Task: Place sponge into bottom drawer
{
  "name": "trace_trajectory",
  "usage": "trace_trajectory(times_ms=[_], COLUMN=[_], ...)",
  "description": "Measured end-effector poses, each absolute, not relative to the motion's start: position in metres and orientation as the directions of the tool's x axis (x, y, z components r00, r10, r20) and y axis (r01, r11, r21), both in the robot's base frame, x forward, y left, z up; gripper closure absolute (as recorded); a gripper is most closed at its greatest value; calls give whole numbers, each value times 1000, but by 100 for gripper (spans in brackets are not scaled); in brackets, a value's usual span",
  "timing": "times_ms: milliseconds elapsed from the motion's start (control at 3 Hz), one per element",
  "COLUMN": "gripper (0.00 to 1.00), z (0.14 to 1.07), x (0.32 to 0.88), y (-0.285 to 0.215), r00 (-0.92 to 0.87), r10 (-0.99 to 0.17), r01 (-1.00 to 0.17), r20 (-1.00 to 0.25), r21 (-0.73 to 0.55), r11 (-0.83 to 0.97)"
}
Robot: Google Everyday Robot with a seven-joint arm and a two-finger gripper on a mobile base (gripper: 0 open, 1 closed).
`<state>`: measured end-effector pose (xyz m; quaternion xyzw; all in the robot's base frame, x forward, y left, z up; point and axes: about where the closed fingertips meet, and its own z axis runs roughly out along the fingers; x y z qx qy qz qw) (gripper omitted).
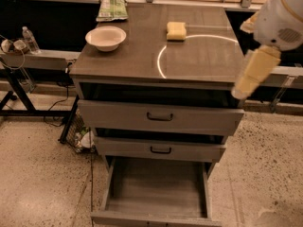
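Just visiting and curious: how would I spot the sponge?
Look at the grey cabinet top. Toward its back right lies the sponge, a small pale-yellow block, unlike the round white bowl at left; the claw hangs beyond the right edge.

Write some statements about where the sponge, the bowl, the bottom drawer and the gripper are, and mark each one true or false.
1. The sponge lies on the cabinet top. True.
2. The bottom drawer is pushed shut. False: it is pulled out, and its grey floor shows.
3. The gripper holds the sponge. False: it hangs by the front right corner of the cabinet top, well apart from the sponge.
4. In the picture, the white bowl stands to the left of the sponge. True.
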<state>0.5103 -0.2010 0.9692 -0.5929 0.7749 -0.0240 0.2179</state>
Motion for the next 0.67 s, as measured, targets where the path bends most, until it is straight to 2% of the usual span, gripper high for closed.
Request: trace_trajectory(times_ms=[667], gripper=[0], z=[980], x=[667], y=[-151], r00=[-131], r10=[-845], r01=[-835], r20=[-519], r21=[-402], r11=[376])
